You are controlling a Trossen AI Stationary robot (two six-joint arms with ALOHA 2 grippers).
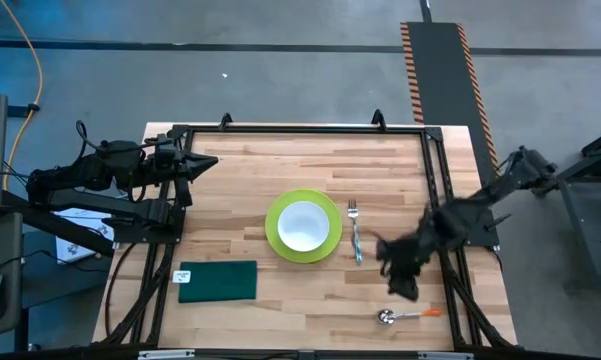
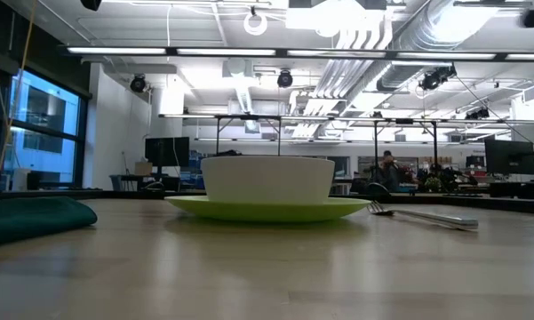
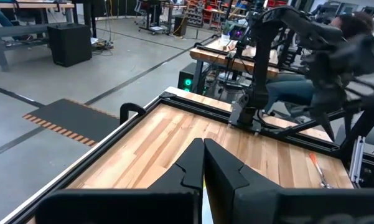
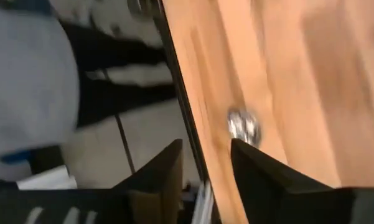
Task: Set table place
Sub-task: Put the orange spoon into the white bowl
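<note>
Folded dark green cloth (image 1: 218, 281) lay nearest you at the left of the light wooden butcher-block table (image 1: 240, 180); then the white bowl (image 1: 304, 225) on its lime plate (image 1: 276, 240), the steel fork (image 1: 355, 236), and the orange-handled spoon (image 1: 406, 315). Your right gripper (image 1: 401, 280), fingers apart and empty, was moving fast, still well above that spoon; lower squarely over its handle. Your left gripper (image 1: 204, 164) waited, pinched together, at the far-left edge.
</note>
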